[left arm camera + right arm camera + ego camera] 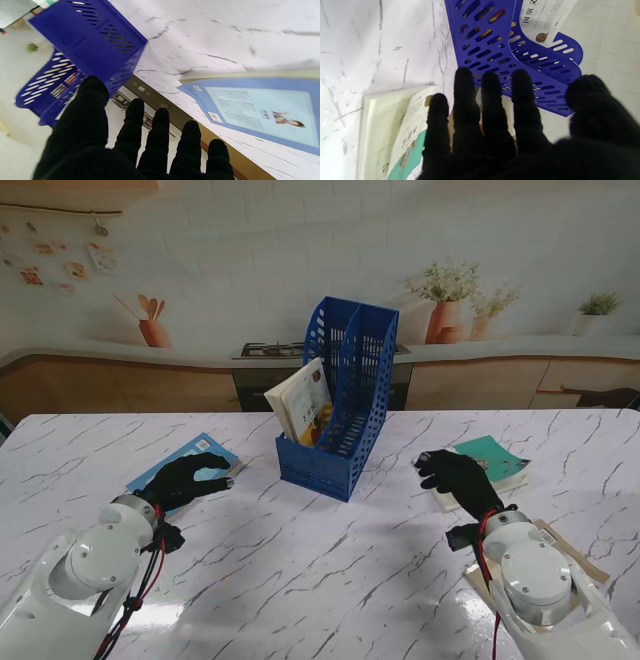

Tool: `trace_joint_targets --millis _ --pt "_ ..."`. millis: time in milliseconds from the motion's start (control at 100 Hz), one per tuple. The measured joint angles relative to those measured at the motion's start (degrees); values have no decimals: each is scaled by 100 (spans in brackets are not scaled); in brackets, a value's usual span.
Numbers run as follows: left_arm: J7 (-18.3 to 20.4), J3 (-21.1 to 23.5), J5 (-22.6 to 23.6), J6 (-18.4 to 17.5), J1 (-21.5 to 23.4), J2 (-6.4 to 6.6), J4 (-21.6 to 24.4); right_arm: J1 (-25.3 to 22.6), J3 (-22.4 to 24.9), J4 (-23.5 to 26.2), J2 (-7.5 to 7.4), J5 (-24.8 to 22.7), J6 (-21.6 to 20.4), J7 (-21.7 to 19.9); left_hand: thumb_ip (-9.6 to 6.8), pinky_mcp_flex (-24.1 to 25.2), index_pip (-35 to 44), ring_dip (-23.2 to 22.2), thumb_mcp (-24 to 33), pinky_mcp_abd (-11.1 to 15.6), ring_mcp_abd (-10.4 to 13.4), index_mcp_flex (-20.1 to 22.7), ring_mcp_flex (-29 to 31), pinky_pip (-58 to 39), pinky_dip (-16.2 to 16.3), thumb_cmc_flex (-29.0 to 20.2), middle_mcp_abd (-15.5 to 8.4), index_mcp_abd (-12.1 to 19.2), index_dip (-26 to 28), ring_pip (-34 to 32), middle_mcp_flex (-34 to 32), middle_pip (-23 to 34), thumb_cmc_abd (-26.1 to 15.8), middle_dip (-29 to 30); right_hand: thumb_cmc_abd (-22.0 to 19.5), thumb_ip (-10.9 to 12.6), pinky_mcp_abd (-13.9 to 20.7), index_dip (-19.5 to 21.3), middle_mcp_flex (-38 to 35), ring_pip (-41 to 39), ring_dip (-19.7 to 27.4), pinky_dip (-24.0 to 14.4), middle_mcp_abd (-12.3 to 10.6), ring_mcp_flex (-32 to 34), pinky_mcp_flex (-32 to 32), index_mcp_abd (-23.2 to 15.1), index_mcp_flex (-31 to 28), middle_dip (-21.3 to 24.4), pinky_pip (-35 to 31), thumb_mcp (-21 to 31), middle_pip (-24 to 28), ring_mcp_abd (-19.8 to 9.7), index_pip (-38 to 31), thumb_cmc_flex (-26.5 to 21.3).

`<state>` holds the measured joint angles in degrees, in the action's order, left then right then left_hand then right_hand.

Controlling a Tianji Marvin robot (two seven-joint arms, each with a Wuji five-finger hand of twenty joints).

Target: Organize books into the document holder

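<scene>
A slotted blue plastic document holder (345, 402) is seen at frame centre, a cream-covered book (303, 402) leaned inside; the black-gloved left hand (190, 480) is spread empty over a flat blue book (205, 450); the right hand (458, 476), fingers apart, is held over a teal-and-white book (497, 458).

Your stand view is bright and evenly lit, with soft glare patches on the marble table (330, 580) nearer to me than the blue document holder (345, 405), and only a faint shadow at the holder's base. In your left wrist view the blue book (260, 112) beside the holder is only slightly soft, its barcode and blocks of print easy to make out, and the black-gloved left hand (130, 147) shows as a dark mass with little surface detail. Your right wrist view has the table washed out to near-white beside the teal book (402, 140), while the right hand (520, 140) is soft-edged and underexposed against the sharper holder.
</scene>
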<state>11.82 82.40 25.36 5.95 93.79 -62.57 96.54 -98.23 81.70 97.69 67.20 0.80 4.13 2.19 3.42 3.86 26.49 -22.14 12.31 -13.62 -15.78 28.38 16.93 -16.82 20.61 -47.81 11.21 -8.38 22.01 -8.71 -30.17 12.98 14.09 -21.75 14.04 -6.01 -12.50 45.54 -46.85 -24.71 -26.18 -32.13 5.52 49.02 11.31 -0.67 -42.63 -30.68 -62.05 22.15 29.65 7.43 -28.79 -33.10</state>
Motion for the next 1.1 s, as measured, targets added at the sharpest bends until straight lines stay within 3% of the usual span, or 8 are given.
trace_joint_targets --millis 150,380,600,770,880,950,1100 --pt "199 47 503 28 -422 73 -520 -1 10 -3 0 -9 0 -14 0 -12 -73 37 -2 185 250 -184 -93 285 -116 0 -91 4 -8 82 156 -28 -44 37 0 0 0 0 0 0 0 0 0 0 -2 0 0 0 0 0 -2 0 0 0" --pt "409 -106 633 76 -1055 199 -1220 3 7 3 -5 -23 59 -44 0 -44 -61 108 -2 387 511 -232 -221 626 -266 0 -156 5 -9 83 291 -79 -50 229 0 0 0 0 1 0 0 0 0 0 -3 0 0 1 1 0 -4 0 1 0" --pt "476 -511 520 75 -1590 236 -2008 55 -28 -22 -18 -23 92 -116 0 -103 -217 333 -2 620 858 -470 -489 939 -435 109 -167 1 -120 233 611 -200 -186 652 0 0 0 0 1 1 0 0 0 0 -3 0 0 1 1 0 -5 0 1 0" --pt "399 -850 312 88 -1946 231 -2631 60 -29 -23 -22 -20 132 -139 0 -112 -183 401 -3 719 921 -640 -713 1201 -563 117 -236 -2 -131 241 880 -183 -272 806 0 0 0 0 2 1 0 0 0 0 -2 0 0 1 1 0 -7 0 2 0" --pt "623 -956 100 234 -2024 231 -2706 54 -25 -18 -25 -20 144 -155 0 -154 -202 462 -64 723 921 -640 -707 1224 -573 122 -208 -13 -131 246 852 -183 -324 851 -9 0 0 0 2 1 0 0 0 0 -3 0 0 1 1 0 -7 0 2 0" --pt "626 -1014 102 253 -2025 230 -2705 52 -22 -16 -27 -20 144 -167 0 -227 -210 469 -64 710 912 -605 -773 1224 -571 122 -158 -276 -155 271 874 -178 -325 923 -10 0 0 0 2 1 0 0 0 0 -2 0 0 1 1 0 -7 0 2 0" --pt "628 -1082 278 260 -1978 251 -2591 52 -22 -17 -30 -9 143 -177 0 -479 -183 484 -65 538 838 -192 -495 918 -180 119 -117 -566 -235 259 545 -243 -328 1018 -11 0 0 0 2 1 0 0 0 0 -4 0 0 1 1 -1 -7 0 2 0"
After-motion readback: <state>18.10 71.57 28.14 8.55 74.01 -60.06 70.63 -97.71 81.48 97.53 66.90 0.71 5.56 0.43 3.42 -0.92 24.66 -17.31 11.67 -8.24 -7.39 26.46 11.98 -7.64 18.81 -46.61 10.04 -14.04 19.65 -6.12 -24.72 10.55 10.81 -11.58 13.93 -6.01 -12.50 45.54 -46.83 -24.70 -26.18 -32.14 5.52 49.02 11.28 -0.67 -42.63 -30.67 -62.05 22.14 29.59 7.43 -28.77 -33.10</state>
